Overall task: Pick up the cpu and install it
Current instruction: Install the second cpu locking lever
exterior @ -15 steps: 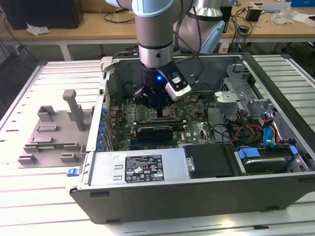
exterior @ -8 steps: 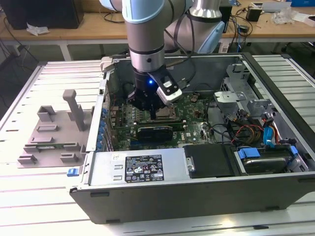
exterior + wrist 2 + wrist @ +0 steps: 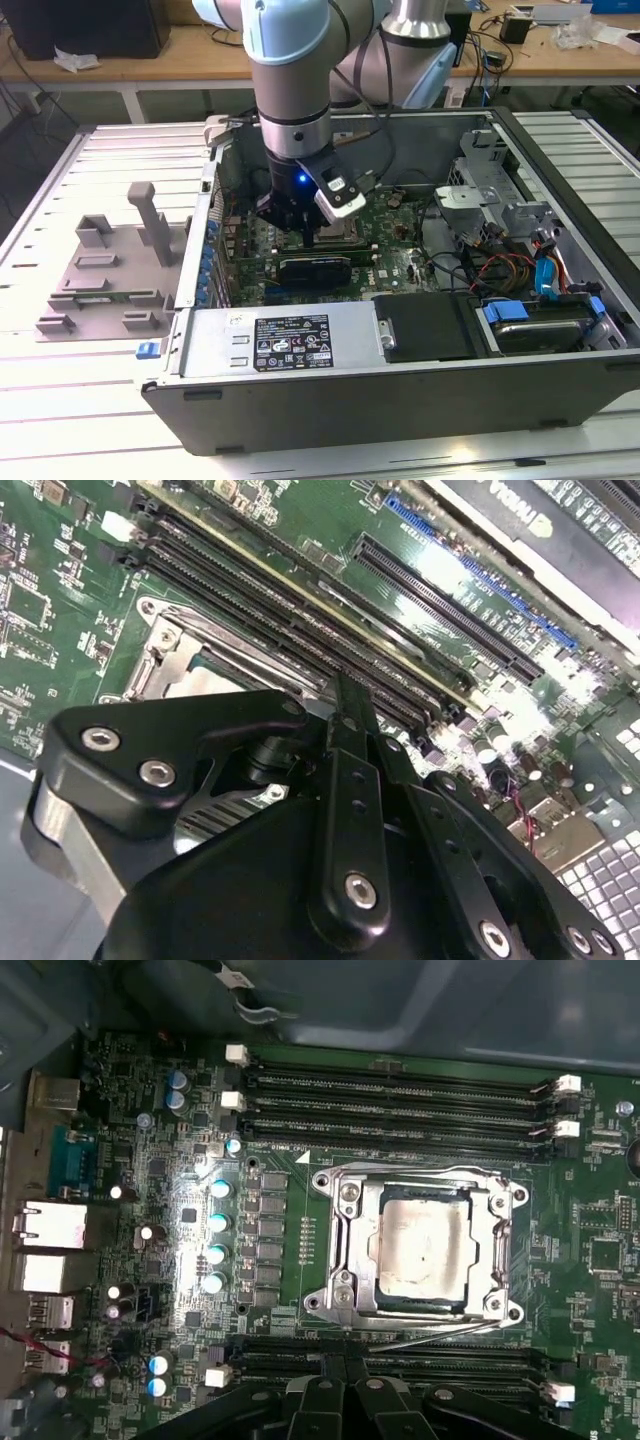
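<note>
Shiny silver-grey square cpu (image 3: 424, 1248) seated in metal-framed socket (image 3: 345, 1250) — black claw (image 3: 300, 232) above; fingertips in view, closed together.

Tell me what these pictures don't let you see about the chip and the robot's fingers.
- Exterior view: the gripper blocks the socket, so the cpu's seat cannot be checked there.
- First wrist view: the cpu lies inside the socket frame; the frame covers its edges, so whether it sits fully flat is unclear. The gripper is cut off by the picture's edge.
- Second wrist view: the gripper's body hides most of the socket.
</note>
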Action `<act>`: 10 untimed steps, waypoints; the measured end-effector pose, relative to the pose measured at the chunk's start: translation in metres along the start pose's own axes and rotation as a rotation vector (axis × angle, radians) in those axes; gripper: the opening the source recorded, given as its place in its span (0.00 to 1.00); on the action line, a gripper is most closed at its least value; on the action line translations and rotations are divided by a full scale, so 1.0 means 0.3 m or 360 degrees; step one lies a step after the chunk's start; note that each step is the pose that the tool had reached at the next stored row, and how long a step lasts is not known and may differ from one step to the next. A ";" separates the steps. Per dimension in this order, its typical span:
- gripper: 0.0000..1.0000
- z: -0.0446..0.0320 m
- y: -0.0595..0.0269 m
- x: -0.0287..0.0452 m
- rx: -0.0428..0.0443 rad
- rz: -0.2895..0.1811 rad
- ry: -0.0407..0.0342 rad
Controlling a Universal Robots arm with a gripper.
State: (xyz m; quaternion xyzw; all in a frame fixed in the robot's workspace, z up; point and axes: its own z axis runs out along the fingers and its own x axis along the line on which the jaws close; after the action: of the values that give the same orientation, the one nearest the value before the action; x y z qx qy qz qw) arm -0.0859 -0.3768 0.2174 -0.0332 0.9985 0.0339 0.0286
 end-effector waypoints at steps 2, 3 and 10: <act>0.11 0.004 -0.012 0.003 -0.0056 0.0003 -0.0004; 0.11 0.006 -0.013 0.005 -0.0077 0.0004 -0.0006; 0.11 0.019 -0.035 0.014 -0.0135 0.0010 -0.0010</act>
State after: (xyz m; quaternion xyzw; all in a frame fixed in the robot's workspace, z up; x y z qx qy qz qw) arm -0.0889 -0.3871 0.2109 -0.0311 0.9961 0.0763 0.0303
